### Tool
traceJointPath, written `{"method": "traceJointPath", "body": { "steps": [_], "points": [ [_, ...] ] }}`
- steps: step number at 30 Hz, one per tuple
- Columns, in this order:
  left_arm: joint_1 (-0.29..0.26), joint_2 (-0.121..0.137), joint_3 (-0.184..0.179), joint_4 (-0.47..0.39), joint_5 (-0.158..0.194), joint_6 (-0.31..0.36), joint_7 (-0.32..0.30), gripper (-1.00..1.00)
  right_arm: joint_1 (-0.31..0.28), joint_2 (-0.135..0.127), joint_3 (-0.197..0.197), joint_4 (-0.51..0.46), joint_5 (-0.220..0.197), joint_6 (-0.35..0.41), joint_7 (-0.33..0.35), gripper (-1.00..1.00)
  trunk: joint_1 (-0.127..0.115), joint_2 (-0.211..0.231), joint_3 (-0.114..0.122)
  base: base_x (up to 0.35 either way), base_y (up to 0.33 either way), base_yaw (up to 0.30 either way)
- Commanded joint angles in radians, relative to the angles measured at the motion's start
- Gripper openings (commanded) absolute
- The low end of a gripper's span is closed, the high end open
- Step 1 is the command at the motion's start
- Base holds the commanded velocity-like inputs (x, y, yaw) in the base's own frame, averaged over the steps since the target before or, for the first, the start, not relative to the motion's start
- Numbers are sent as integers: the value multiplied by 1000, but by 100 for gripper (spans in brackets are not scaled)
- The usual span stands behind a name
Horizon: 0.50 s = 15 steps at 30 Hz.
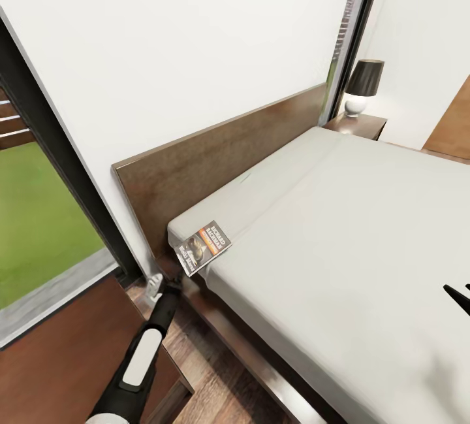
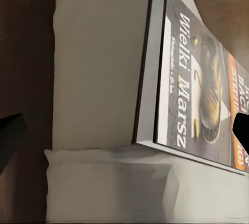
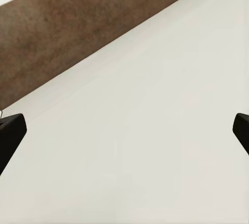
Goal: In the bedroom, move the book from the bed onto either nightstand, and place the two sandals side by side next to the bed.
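Note:
The book lies flat on the near corner of the bed's pale mattress, close to the dark headboard. My left gripper reaches up beside the bed frame just below that corner. In the left wrist view it is open, and the book lies close ahead, nearer one finger. My right gripper hovers open over the bare mattress. A nightstand stands at the far side of the bed. The sandals are out of view.
A dark-shaded lamp stands on the far nightstand. A reddish-brown wooden cabinet top sits by my left arm, under a tall dark-framed window. A strip of wood-plank floor runs between it and the bed frame.

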Motion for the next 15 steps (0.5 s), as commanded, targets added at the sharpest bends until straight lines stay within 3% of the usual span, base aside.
{"method": "traceJointPath", "body": {
  "steps": [1, 15],
  "points": [
    [-4, -2, -3, 9, 10, 1, -6, 100, -1, 0, -1, 0, -3, 10, 3, 100, 0, 0, -1, 0, 0, 0],
    [-25, -6, -14, 52, 9, 1, -8, 100, -1, 0, -1, -1, -3, 10, 3, 100, 0, 0, -1, 0, 0, 0]
  ]
}}
